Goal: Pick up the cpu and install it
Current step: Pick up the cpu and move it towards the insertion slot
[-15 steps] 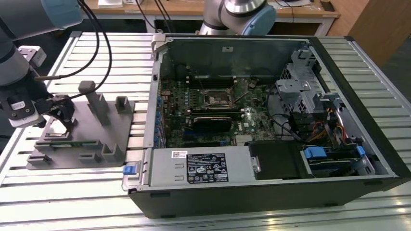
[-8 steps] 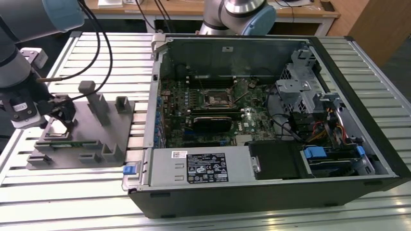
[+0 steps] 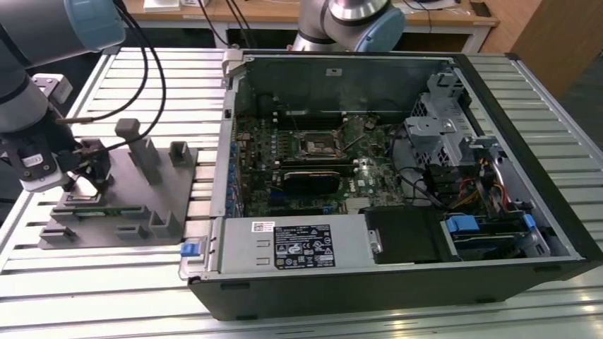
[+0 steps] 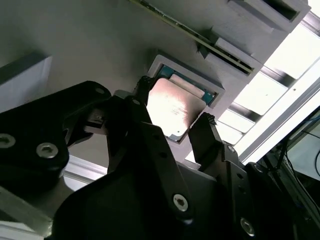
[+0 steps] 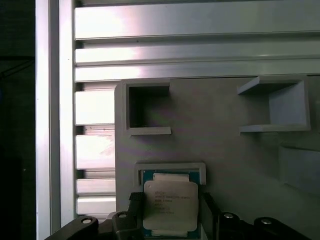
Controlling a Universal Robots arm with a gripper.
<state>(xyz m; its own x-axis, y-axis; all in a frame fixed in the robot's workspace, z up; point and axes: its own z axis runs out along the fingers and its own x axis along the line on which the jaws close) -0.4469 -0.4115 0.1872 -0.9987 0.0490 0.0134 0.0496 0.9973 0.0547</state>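
On the slatted aluminium table (image 3: 527, 85) lies one open black computer case (image 3: 377, 300). On the exterior view's left of it stands one grey moulded fixture (image 3: 141, 212) with several upright posts (image 3: 141, 152). One of the two grey-and-blue robot arms (image 3: 28, 106) reaches down over that fixture. Its black two-fingered gripper (image 4: 173, 104) is at a shallow square pocket (image 5: 172, 166), and the two fingers (image 4: 212, 150) stand open at opposite edges of the cpu (image 5: 170, 204) — one small flat square chip with a pale silvery top. The chip sits in that pocket on the fixture, well apart from the one dark metal-framed socket (image 3: 318, 145) inside the case. To my eye the pick wants an even, square hold on the edges and a level chip — any tilt could catch the pocket wall.
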